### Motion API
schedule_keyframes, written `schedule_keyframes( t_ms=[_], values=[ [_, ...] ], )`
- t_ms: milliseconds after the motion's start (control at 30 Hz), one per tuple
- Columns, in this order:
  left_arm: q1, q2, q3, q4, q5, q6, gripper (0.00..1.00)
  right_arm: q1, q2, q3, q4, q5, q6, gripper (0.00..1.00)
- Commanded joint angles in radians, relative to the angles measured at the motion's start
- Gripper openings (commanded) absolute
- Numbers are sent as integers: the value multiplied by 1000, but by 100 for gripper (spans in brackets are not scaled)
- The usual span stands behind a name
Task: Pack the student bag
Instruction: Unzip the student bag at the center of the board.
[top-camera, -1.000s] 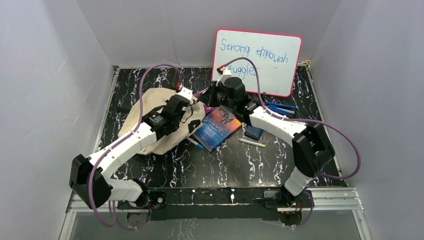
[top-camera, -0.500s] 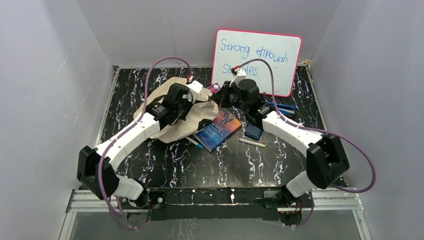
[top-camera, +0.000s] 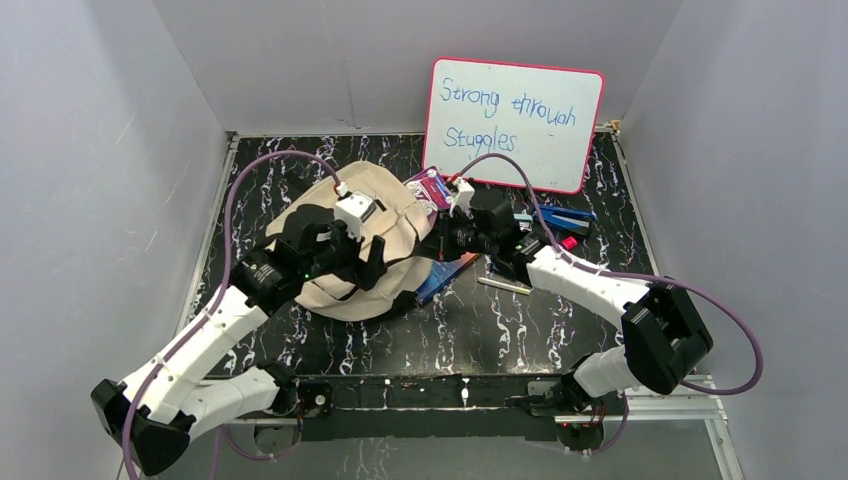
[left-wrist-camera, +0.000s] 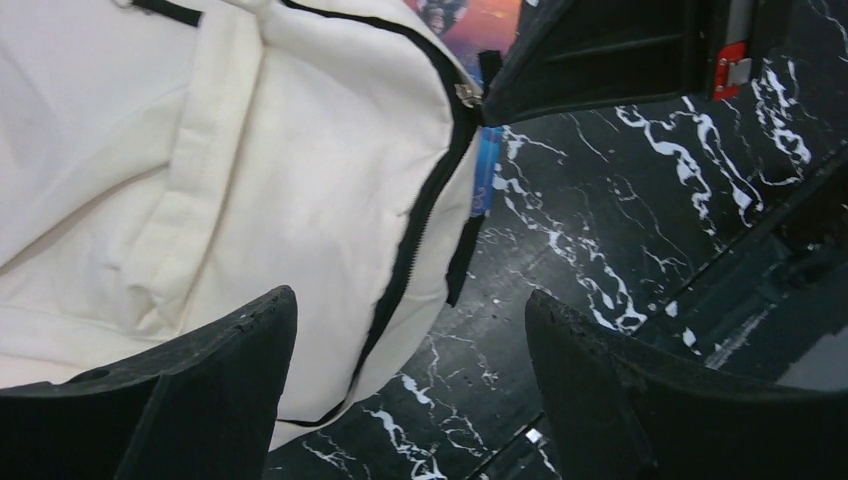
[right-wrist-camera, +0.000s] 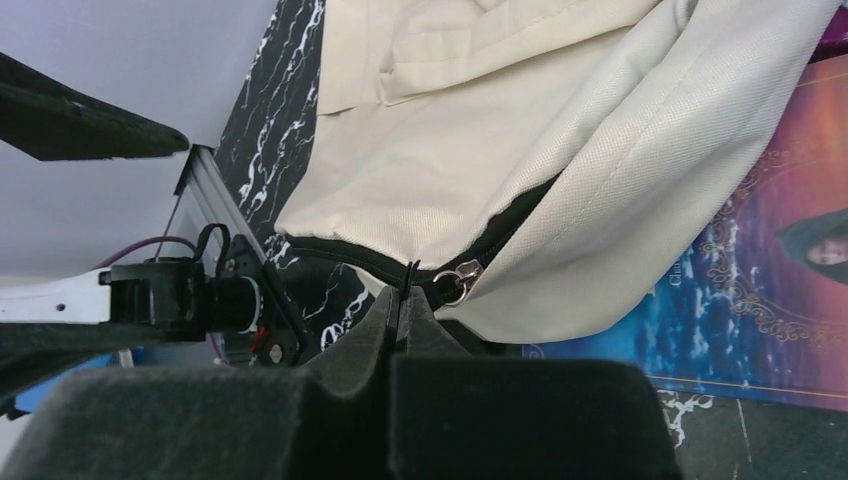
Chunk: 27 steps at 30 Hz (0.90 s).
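Observation:
The student bag is a cream canvas backpack lying left of centre on the table, with a dark zipper along its edge. My right gripper is at the bag's right edge. In the right wrist view the gripper is shut on the black zipper pull, beside the metal slider. My left gripper hangs over the bag's near edge. Its fingers stand wide apart with nothing between them, over bag and table.
A blue and orange book lies partly under the bag's right side. A whiteboard leans on the back wall. A pink packet, a blue tool and a pen lie near the right arm.
My left gripper has opened, let go of the bag and drawn back toward the near side. The right gripper has pulled the zipper pull nearer, and the bag now covers more of the book.

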Motion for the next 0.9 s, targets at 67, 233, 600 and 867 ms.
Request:
schedule_keyframes(
  t_ms=[67,233,600,867],
  values=[
    [-113,49,-21,54,-4,-31,83,15,-40,15,88,-96,89,0],
    [-224,86,-69,137,-149,-2,83,40,-41,25,90,-115,117,0],
    [-293,165,-115,174,-311,57,79,51,-77,-8,94,-119,150,0],
    [-293,99,-141,169,-431,43,65,51,-72,-17,92,-124,150,0]
  ],
)
